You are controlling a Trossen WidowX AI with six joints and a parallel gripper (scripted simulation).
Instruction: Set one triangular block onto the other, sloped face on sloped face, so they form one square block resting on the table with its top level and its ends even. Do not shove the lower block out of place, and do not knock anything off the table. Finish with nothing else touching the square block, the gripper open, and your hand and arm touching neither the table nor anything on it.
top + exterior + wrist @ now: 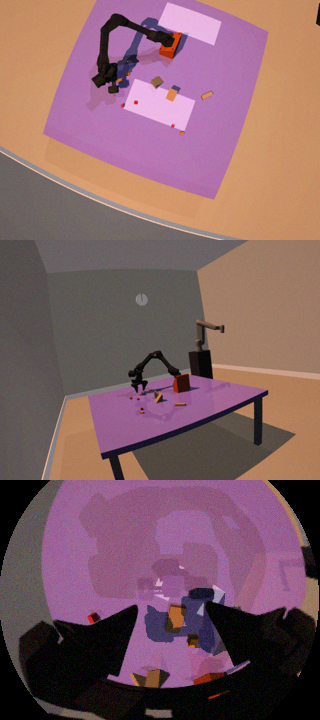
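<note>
One triangular block point(157, 81) looks brown and sits at the back edge of the bright patch. The other triangular block point(171, 94) point(158, 397) looks tan, with a broad face lit. They stand apart in the top view and overlap by line of sight in the exterior view. Both show small and partly hidden at the bottom of the wrist view. My gripper point(140, 390) point(172, 606) is open and empty, pointing down above the table, left of both blocks in the top view and touching neither.
A small orange-brown block point(119, 80) point(176, 617) and a smaller one point(127, 73) point(192, 641) lie below and beside the gripper. Red cubes point(135, 102) point(122, 105) point(172, 125), an orange block point(181, 133) and a tan bar point(207, 95) point(180, 404) lie around. The arm's orange base point(168, 53) point(182, 383) stands behind.
</note>
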